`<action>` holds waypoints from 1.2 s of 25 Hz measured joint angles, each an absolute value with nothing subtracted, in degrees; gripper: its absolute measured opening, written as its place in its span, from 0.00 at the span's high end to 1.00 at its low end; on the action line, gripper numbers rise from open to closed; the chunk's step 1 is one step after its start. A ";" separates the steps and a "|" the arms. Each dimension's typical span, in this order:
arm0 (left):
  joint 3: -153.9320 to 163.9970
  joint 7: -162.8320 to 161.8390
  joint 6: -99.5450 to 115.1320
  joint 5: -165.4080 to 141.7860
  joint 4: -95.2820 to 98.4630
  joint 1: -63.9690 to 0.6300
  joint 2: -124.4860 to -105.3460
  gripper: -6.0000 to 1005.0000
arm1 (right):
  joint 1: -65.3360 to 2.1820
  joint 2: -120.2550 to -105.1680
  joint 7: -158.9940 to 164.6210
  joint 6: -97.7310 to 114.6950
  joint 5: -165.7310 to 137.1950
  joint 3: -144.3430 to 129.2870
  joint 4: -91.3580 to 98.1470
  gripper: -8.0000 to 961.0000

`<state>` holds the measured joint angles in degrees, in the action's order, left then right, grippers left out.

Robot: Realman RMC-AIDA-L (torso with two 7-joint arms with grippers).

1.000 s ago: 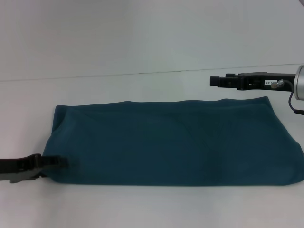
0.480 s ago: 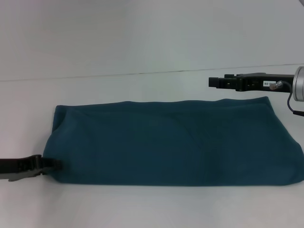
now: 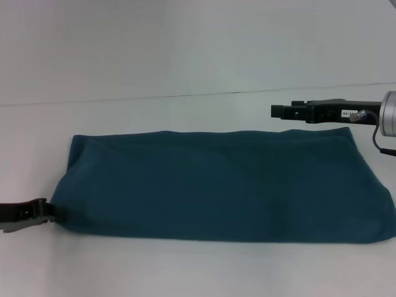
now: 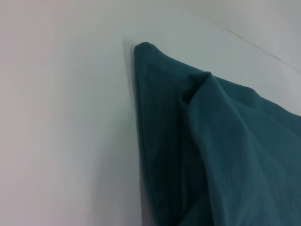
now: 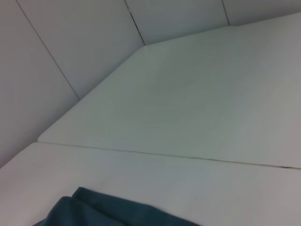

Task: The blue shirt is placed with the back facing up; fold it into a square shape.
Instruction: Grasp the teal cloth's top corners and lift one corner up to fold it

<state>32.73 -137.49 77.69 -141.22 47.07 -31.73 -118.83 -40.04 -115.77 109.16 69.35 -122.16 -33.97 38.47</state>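
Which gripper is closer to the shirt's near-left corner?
Left. The left gripper sits right at the near-left corner of the blue shirt; the right gripper is over the far edge, toward the right end.

The head view looks forward and down from above at the white table (image 3: 198, 272), taking in the whole blue shirt (image 3: 216, 185) from 9 to 3 o'clock. The left wrist view sits low and close by the shirt's corner (image 4: 146, 49), looking along the tabletop. The right wrist view faces across the bare table toward the back wall (image 5: 70, 42), catching only a shirt edge (image 5: 94, 209). All three views share the shirt and table
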 joint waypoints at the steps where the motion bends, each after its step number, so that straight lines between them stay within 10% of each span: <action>1: 32.63 -137.47 77.93 -141.10 47.44 -31.64 -118.80 0.89 | -40.01 -115.93 108.96 69.24 -122.17 -33.98 38.30 0.23; 12: 26.54 -132.68 84.58 -137.45 49.22 -31.03 -117.76 0.97 | -40.93 -119.65 101.64 62.97 -122.03 -34.21 33.34 0.39; 22: 21.19 -129.84 90.96 -134.61 54.06 -29.49 -117.29 0.97 | -44.78 -120.04 91.72 57.13 -118.46 -34.77 21.51 0.59; 30: 20.53 -129.19 93.68 -133.50 56.13 -29.44 -116.97 0.97 | -48.69 -120.48 86.76 54.63 -118.38 -37.04 14.98 0.99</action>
